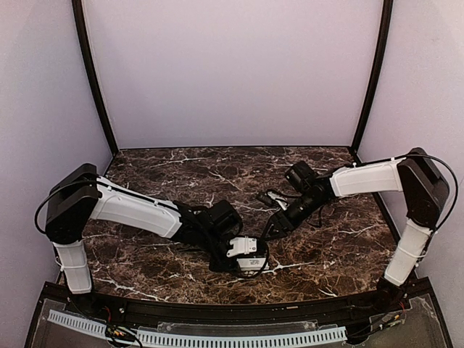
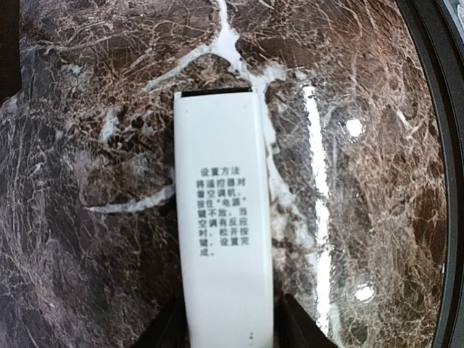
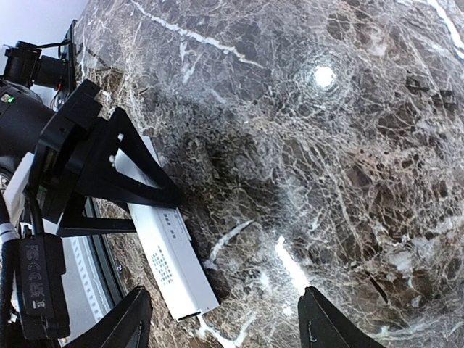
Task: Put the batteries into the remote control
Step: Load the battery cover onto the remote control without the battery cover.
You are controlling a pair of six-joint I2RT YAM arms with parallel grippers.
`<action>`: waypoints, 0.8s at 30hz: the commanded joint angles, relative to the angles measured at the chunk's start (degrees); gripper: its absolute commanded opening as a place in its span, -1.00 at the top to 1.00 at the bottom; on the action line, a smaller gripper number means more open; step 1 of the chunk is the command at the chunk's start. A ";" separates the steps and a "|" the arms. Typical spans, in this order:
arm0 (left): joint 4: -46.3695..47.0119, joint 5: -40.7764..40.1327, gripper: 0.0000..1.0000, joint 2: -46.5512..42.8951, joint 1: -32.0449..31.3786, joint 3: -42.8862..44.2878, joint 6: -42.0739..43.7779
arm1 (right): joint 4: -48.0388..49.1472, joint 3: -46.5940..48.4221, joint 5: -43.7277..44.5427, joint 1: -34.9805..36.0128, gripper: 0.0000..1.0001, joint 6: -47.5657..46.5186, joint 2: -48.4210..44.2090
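The white remote control (image 2: 225, 217) lies flat on the marble table, printed side up, with a dark slot at its far end. In the right wrist view the remote control (image 3: 172, 268) shows as a thick white bar near the table's front edge. My left gripper (image 2: 230, 325) straddles its near end, the jaws standing open with a thin dark gap on the right side. Its black fingers (image 3: 123, 170) reach over the bar. My right gripper (image 3: 228, 326) hangs open above bare marble just right of the remote, nothing between its fingers. The batteries are out of view.
The table's black front rim (image 2: 444, 181) runs close along the front of the remote. Cables and the left arm's wrist (image 3: 29, 239) crowd the space beside it. In the top view both arms meet near the table's middle front, the right gripper (image 1: 277, 226) behind the left gripper (image 1: 246, 259).
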 commanded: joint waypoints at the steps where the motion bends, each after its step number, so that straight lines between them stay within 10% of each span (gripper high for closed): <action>1: -7.21 -1.33 0.05 2.03 0.02 -0.08 -0.26 | 1.71 -1.04 1.71 0.07 -0.38 0.82 -1.94; 14: -0.34 -5.18 -0.20 -13.32 0.21 -5.89 -7.97 | 2.39 -1.90 3.79 2.16 -0.34 0.89 -6.55; 24: 15.28 -23.00 -0.06 -38.91 4.02 -28.87 -38.29 | 5.61 -1.36 11.19 11.74 0.11 1.50 -10.52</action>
